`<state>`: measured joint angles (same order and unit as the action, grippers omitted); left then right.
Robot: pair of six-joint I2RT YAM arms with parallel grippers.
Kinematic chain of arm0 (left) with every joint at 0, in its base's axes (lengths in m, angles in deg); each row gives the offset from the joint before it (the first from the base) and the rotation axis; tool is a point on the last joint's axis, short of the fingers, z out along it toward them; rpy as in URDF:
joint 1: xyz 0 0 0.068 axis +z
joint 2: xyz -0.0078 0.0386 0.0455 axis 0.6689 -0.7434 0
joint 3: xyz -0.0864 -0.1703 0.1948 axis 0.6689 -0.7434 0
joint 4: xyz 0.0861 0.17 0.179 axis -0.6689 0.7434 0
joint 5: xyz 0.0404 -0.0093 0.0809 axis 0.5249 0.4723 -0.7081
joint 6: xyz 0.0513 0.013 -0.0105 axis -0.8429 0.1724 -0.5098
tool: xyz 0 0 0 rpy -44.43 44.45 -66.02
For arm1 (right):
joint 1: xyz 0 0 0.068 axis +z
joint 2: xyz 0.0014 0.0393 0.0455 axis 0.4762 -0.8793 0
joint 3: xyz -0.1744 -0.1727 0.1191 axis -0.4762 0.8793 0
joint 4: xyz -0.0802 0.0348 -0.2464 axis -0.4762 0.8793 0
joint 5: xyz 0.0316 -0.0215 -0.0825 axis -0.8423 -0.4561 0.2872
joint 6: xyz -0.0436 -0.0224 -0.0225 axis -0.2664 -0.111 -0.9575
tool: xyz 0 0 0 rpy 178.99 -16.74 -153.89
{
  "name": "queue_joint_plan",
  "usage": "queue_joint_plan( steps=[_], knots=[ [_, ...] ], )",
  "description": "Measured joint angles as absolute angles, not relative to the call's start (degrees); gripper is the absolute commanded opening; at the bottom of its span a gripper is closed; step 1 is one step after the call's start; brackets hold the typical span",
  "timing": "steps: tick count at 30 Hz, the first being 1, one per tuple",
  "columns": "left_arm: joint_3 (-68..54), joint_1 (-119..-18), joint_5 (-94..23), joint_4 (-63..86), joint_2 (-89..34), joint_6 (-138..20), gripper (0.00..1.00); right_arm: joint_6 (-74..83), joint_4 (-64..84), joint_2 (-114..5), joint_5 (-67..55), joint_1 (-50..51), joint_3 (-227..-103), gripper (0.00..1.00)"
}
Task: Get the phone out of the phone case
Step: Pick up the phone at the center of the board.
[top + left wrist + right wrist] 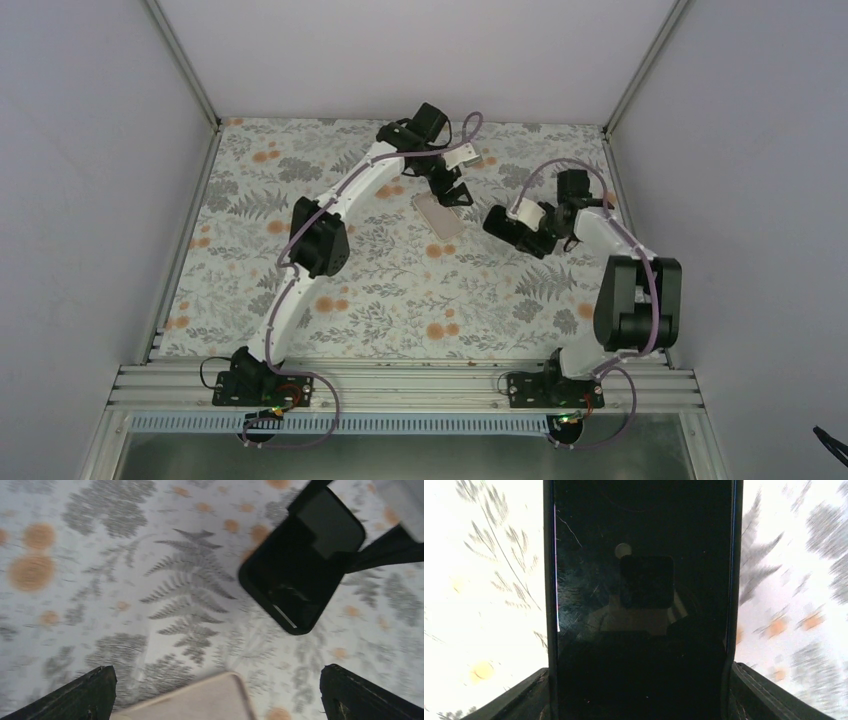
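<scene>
The phone [437, 213] case, pale rose-gold and empty, lies flat on the floral table at the far centre. In the left wrist view it [200, 700] sits at the bottom edge. My left gripper [452, 192] hovers open over the case's far end, its jaws [217, 672] wide apart and empty. My right gripper [512, 228] is shut on the black phone and holds it off the table, right of the case. The phone shows a glossy screen in the left wrist view [295, 575]. It fills the right wrist view [639, 555] between the fingers [759, 690].
The floral cloth [400, 290] covers the table. Grey walls with metal posts [185, 60] close in the left, far and right sides. A metal rail [400, 385] runs along the near edge by the arm bases.
</scene>
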<state>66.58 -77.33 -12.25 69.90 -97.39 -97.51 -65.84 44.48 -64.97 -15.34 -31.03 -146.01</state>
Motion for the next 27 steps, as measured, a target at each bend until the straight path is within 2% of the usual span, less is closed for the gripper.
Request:
queue_joint_plan(
  steps=[5, 15, 17, 21, 22, 23, 25, 27],
  knots=[
    [65.68, -76.11, -2.07, 74.29, -97.39, -95.00, 1.00, -62.65, 45.53, -58.89, -16.46, -25.04, -150.47, 0.64],
    [63.91, -75.56, 9.23, 75.27, -97.39, -90.72, 0.99, -56.68, 44.92, -59.00, -16.43, -16.73, -154.49, 0.64],
    [63.91, -75.56, 10.46, 75.23, -97.39, -90.34, 0.91, -55.79, 44.77, -59.33, -15.87, -15.71, -154.49, 0.63],
    [63.87, -75.50, 12.69, 75.34, -97.36, -89.80, 0.49, -54.19, 43.54, -59.51, -15.52, -14.55, -154.49, 0.63],
    [63.76, -75.47, 12.86, 75.23, -97.34, -89.53, 0.42, -53.91, 43.21, -59.51, -15.56, -14.46, -154.49, 0.63],
    [63.58, -75.43, 13.01, 74.84, -97.30, -89.69, 0.35, -53.73, 43.45, -59.51, -15.58, -14.22, -154.49, 0.63],
    [63.12, -74.75, 13.93, 74.97, -97.30, -89.36, 0.33, -53.38, 43.45, -59.51, -15.58, -13.91, -154.45, 0.64],
    [62.84, -74.03, 15.42, 75.60, -97.28, -88.27, 0.21, -53.23, 42.51, -59.51, -15.21, -13.24, -154.28, 0.70]
  ],
)
